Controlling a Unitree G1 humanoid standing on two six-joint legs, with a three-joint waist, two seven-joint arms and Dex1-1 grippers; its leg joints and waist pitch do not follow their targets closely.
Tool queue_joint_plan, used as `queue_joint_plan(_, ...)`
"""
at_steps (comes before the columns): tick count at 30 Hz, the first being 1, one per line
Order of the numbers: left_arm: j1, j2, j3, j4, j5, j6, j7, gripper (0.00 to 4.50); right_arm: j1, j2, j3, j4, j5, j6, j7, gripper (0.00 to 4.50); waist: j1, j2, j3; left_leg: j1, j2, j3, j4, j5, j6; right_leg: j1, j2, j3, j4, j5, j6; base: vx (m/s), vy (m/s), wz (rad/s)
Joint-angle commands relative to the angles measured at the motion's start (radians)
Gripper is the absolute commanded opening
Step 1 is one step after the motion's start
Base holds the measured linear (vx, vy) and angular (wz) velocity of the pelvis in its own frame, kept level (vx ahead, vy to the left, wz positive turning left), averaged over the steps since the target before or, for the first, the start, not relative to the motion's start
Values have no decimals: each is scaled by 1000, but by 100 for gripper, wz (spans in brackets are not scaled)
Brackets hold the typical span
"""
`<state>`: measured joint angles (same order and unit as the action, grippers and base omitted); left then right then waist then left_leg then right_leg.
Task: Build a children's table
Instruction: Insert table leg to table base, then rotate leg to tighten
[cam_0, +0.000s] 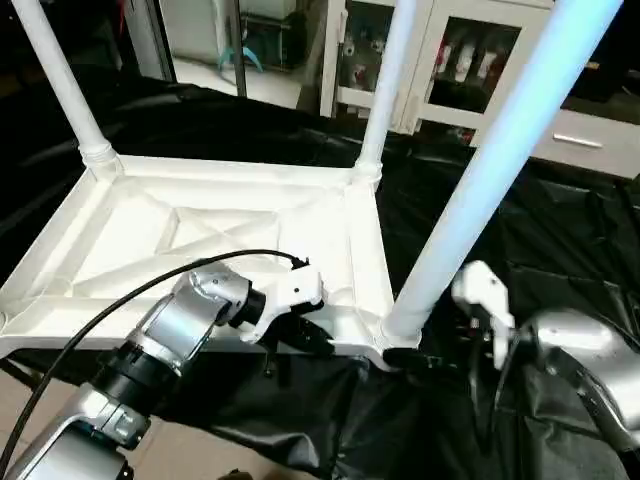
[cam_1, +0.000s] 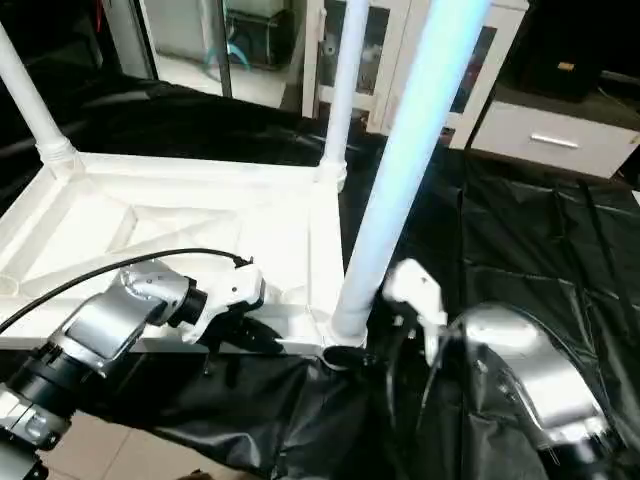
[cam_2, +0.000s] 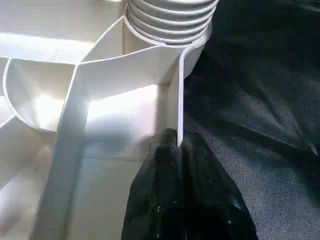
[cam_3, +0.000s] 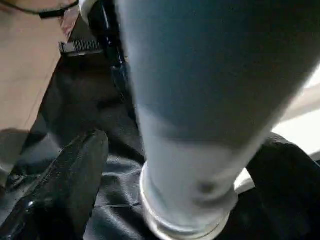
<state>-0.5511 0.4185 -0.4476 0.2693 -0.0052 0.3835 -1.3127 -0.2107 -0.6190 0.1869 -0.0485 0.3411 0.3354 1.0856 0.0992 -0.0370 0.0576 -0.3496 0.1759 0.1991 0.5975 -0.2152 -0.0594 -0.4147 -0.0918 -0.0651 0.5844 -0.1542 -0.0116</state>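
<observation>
The tabletop (cam_0: 200, 230) is smooth white plastic with a slight sheen, as are the tubular legs (cam_0: 500, 150). Crinkled, glossy black sheeting (cam_0: 560, 250) covers the worktop. The forearms (cam_0: 185, 325) are brushed silver metal.

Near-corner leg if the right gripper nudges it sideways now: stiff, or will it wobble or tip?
Probably stiff: the near leg looks like a straight, thick-walled tube. It stands upright with its base in the corner socket of the tabletop, so tipping seems unlikely. Being long, it may wobble at the socket. Its smooth surface may slip.
</observation>
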Motion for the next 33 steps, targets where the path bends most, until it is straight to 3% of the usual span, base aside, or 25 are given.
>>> queue_joint_plan(1, -11, -14, -21, -24, -8, 1, -17, 0, -21, 5, 16, 28, -26, -15, 0, 444, -3, 8, -67, 9, 59, -24, -77, -142, 45, 55, -63, 49, -44, -141, -258, 0, 0, 0)
queue_joint_plan(9, -10, -11, -25, -38, -11, 9, -13, 0, -42, -8, 32, 68, -41, -22, 19, 400, -4, 4, -64, 8, 59, -24, -76, -178, 40, 55, -63, 48, -51, -219, -243, 0, 0, 0)
queue_joint_plan(16, -3, -6, -26, -47, -11, 11, -11, 0, -53, 1, 45, 105, -67, -37, 33, 350, -4, 0, -67, 4, 58, -25, -72, -144, 52, 57, -62, 48, -43, -179, -250, 0, 0, 0)
queue_joint_plan(23, 4, 0, -31, -55, -13, 18, -11, 0, -60, 7, 56, 130, -81, -49, 42, 282, -5, 1, -66, 5, 58, -26, -72, -154, 52, 57, -63, 48, -45, -204, -250, 0, 0, 0)
queue_joint_plan(33, 10, -2, -30, -54, -19, 31, -3, 0, -50, 34, 51, 152, -82, -61, 27, 274, -9, 0, -68, 4, 57, -25, -70, -144, 57, 58, -63, 47, -42, -190, -256, 0, 0, 0)
